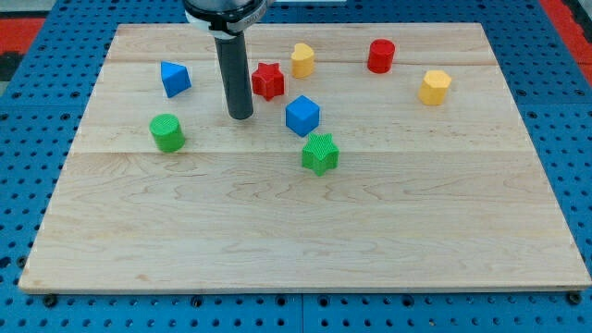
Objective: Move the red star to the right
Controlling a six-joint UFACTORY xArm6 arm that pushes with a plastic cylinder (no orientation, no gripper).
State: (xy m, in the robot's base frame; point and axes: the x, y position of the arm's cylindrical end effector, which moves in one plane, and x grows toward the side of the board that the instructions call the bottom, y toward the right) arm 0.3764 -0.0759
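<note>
Approach step: my tip (240, 115) just left-below red star (268, 80), apart; next, rightward push; no gripper in view

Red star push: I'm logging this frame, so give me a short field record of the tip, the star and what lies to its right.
tip: my tip rests on the board, left of and slightly below the star
target: red star
contact: a narrow gap seems to show
right of star: yellow block, close
below-right: blue cube
</note>
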